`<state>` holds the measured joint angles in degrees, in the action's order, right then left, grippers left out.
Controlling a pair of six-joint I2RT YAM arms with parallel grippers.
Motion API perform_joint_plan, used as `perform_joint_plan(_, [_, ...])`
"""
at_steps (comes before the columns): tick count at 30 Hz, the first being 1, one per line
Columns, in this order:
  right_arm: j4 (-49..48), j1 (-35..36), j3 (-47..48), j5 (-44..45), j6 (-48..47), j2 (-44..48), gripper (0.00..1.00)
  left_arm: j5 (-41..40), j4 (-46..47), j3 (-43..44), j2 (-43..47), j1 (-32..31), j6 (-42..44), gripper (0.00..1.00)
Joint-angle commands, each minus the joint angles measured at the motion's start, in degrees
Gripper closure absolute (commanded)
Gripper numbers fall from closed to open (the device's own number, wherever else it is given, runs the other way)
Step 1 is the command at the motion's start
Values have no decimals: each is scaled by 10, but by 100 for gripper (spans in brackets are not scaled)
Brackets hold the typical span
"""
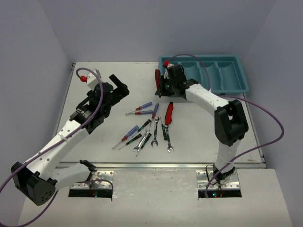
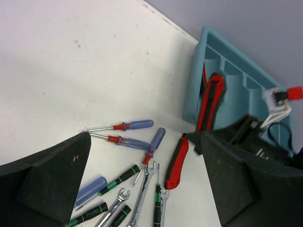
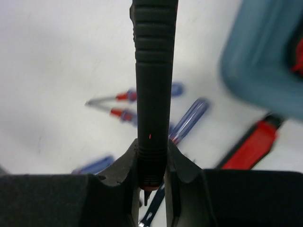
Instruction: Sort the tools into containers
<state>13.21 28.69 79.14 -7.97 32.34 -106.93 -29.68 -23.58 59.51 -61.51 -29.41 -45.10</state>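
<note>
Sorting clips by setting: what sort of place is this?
Probably a robotics lab cell: pale walls enclose a white table, two robot arms are mounted at its edge, hand tools lie near a teal tray.

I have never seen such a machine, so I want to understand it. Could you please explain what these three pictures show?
These are two robot arms fixed at the edge of a table. One picture is taken from above. The other two come from small cameras on the wrists. The left gripper is open and empty. The right gripper is shut on a red-and-black knife, near the blue tray. On the table lie screwdrivers, wrenches and a second knife.
</note>
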Motion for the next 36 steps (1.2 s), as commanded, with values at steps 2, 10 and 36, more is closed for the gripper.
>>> perform_joint_plan(2, [124, -63, 194, 132, -76, -96, 100, -19, -23, -27, 21, -2, 50, 0])
perform_joint_plan(10, [216, -102, 464, 148, -135, -264, 100, 7, -54, -32, 35, -2, 108, 0])
perform_joint_plan(36, [138, 11, 2, 165, -39, 37, 27, -72, -122, -100, 84, -2, 209, 0])
